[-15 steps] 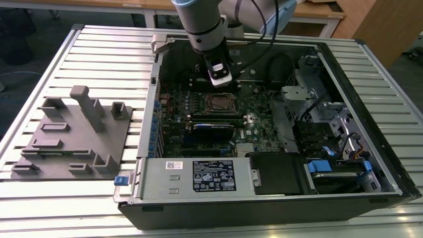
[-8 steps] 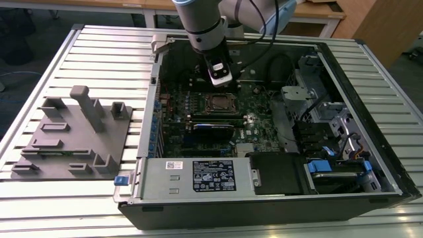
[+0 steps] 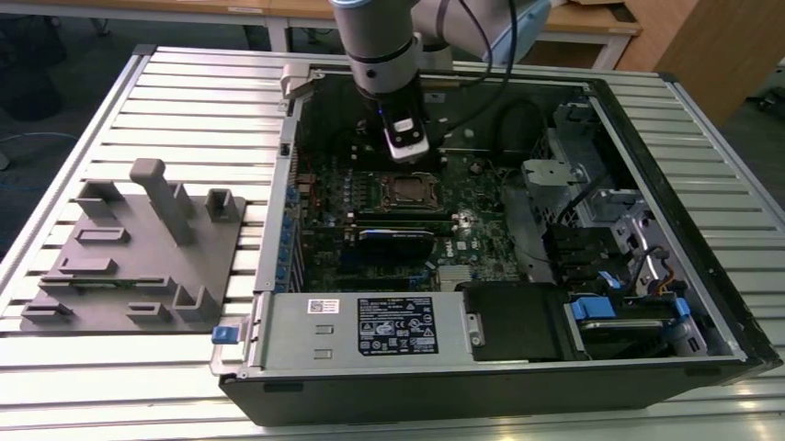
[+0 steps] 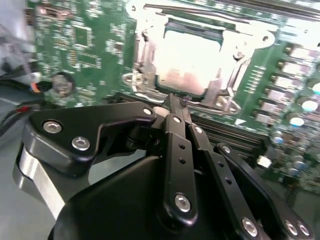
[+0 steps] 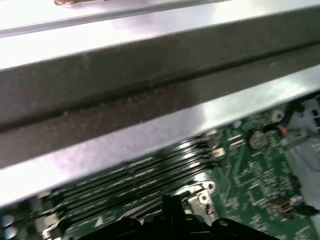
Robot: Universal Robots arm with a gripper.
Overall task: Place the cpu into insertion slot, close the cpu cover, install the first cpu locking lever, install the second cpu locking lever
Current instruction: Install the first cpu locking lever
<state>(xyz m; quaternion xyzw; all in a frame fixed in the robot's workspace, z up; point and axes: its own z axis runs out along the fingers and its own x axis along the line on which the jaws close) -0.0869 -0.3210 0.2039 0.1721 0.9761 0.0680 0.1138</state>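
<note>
Ribbed metal worktop (image 3: 184, 92) carries your open black computer case (image 3: 687, 358). In the second wrist view your black fingers (image 4: 175, 107) are pressed together, grasping nothing, their tips just beside the socket's edge. Past them, the small silvery-grey square cpu (image 4: 192, 62) already lies in the square metal-rimmed insertion slot (image 4: 136, 75), with the thin silvery cpu cover (image 4: 220, 30) lying down around it. So placing looks done and the cover seems closed; you cannot tell whether either locking lever is latched.
</note>
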